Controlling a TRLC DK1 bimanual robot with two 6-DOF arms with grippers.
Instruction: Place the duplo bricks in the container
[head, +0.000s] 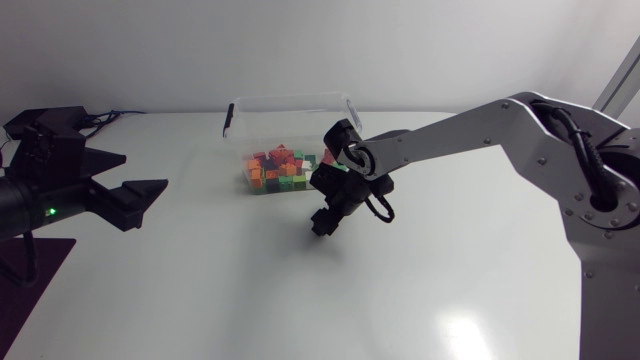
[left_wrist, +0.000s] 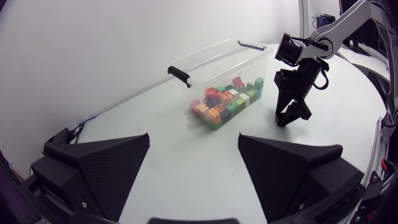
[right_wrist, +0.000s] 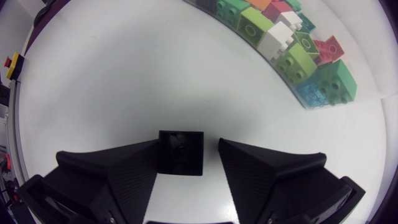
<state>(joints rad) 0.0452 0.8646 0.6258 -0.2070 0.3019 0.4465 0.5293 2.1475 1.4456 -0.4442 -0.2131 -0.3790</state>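
Duplo bricks (head: 280, 167) (mixed colours) in container (head: 295, 98)

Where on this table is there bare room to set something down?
The front of the table is bare, from the left gripper across to the right gripper and beyond it. Crowded: bricks pile in the container, and a black brick sits between the right gripper's open fingers.

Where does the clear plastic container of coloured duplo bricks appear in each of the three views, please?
Head view: clear plastic container at the table's far middle.
Left wrist view: container ahead of left gripper, far off.
Right wrist view: container ahead of right gripper.
Shared landmark: right gripper, near it.
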